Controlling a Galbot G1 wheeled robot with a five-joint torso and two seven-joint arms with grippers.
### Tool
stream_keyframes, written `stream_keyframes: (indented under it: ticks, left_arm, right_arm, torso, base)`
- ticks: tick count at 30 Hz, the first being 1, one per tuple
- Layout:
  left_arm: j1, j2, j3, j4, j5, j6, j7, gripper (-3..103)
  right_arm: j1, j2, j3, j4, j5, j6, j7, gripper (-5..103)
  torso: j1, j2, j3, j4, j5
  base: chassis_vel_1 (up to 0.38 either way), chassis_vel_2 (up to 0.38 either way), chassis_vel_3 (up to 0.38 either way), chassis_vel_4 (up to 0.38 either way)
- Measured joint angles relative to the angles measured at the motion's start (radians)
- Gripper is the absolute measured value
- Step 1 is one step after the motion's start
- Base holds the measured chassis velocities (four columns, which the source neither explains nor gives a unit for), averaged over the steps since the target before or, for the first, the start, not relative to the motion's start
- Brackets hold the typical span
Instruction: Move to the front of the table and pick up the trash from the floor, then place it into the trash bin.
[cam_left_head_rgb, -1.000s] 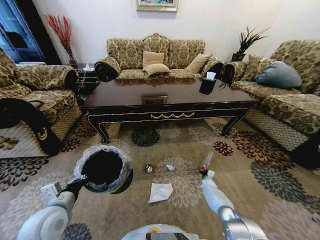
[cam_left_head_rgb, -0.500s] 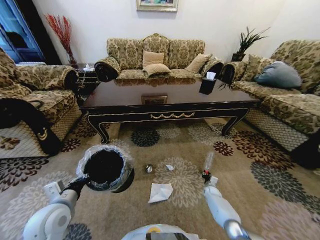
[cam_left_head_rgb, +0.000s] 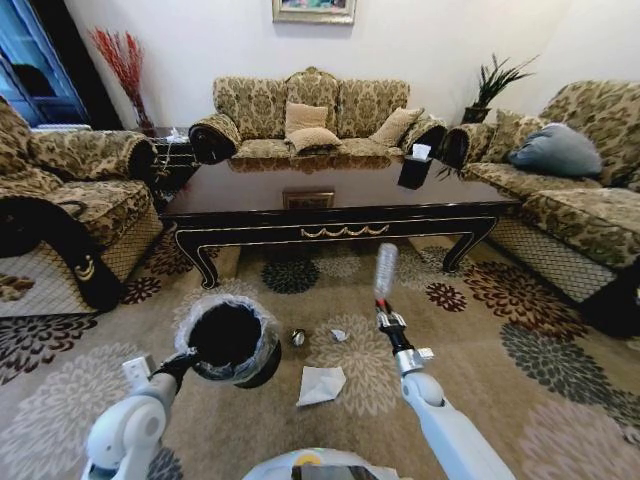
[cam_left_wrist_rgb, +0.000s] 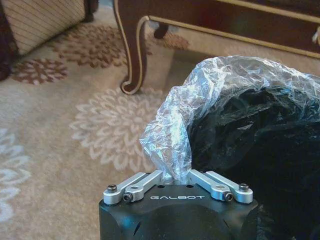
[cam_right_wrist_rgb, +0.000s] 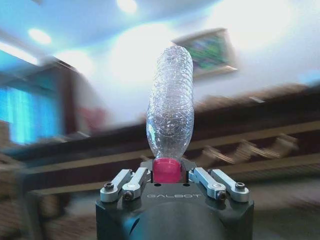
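- Trash: a clear crushed plastic bottle (cam_left_head_rgb: 385, 270) with a red cap stands upright out of the right gripper (cam_left_head_rgb: 386, 322), clamped at the cap.
- Trash bin (cam_left_head_rgb: 228, 340), black with a crinkled clear liner, is held at its rim by the left gripper (cam_left_head_rgb: 183, 362), closed on it.
- White napkin (cam_left_head_rgb: 321, 384) lies on the floor (cam_left_head_rgb: 520, 400) between both grippers.

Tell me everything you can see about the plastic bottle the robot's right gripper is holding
The plastic bottle is clear, ribbed and crinkled, apparently empty, with a pink-red cap. The right gripper is shut on its cap end, so the bottle stands nearly upright with its base pointing up. In the head view it is raised in the air in front of the table, above the floor, right of the trash bin. Nothing else touches it.
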Motion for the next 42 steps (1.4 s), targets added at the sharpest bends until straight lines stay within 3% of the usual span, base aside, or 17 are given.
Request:
stream_keyframes:
  ticks: [8,10,12,14,20,37,40,42]
  left_arm:
    - [-0.021,0.002,0.080,0.033,0.018,0.000,0.004,2]
    - [-0.030,-0.004,0.118,0.058,0.034,0.000,0.004,2]
    - [-0.032,-0.006,0.125,0.062,0.037,0.000,0.004,2]
    - [-0.038,-0.021,0.150,0.074,0.050,0.000,0.004,2]
    - [-0.036,-0.040,0.173,0.078,0.071,0.000,0.003,2]
    - [-0.009,-0.066,0.179,0.013,0.060,0.000,0.000,2]
    - [-0.007,-0.065,0.170,0.007,0.059,0.000,0.000,2]
    - [-0.004,-0.064,0.158,-0.001,0.056,0.000,0.000,2]
  right_arm:
    - [0.029,-0.071,-0.183,0.156,-0.011,0.030,-0.026,27]
    - [0.063,-0.114,-0.302,0.202,-0.028,0.030,-0.026,27]
    - [0.070,-0.121,-0.326,0.209,-0.032,0.030,-0.026,27]
    - [0.101,-0.149,-0.422,0.234,-0.052,0.033,-0.030,27]
    - [0.138,-0.159,-0.512,0.234,-0.124,0.052,-0.054,27]
    - [0.108,-0.146,-0.526,0.193,-0.196,0.068,-0.042,25]
    - [0.102,-0.146,-0.519,0.201,-0.202,0.068,-0.034,28]
    - [0.091,-0.146,-0.508,0.207,-0.210,0.069,-0.033,39]
  torso:
    - [0.000,0.000,0.000,-0.0001,0.0003]
    - [0.000,0.000,0.000,0.0002,0.0003]
    - [0.000,0.000,0.000,0.0001,0.0003]
    - [0.000,0.000,0.000,-0.0002,0.0002]
    - [0.000,0.000,0.000,0.0000,0.0003]
    - [0.000,0.000,0.000,-0.0002,0.0003]
    - [0.000,0.000,0.000,-0.0001,0.0003]
    - [0.000,0.000,0.000,0.0000,0.0003]
  base:
    - [0.000,0.000,0.000,0.000]
    - [0.000,0.000,0.000,0.000]
    - [0.000,0.000,0.000,0.000]
    - [0.000,0.000,0.000,0.000]
    - [0.000,0.000,0.000,0.000]
    - [0.000,0.000,0.000,0.000]
    - [0.000,0.000,0.000,0.000]
    - [0.000,0.000,0.000,0.000]
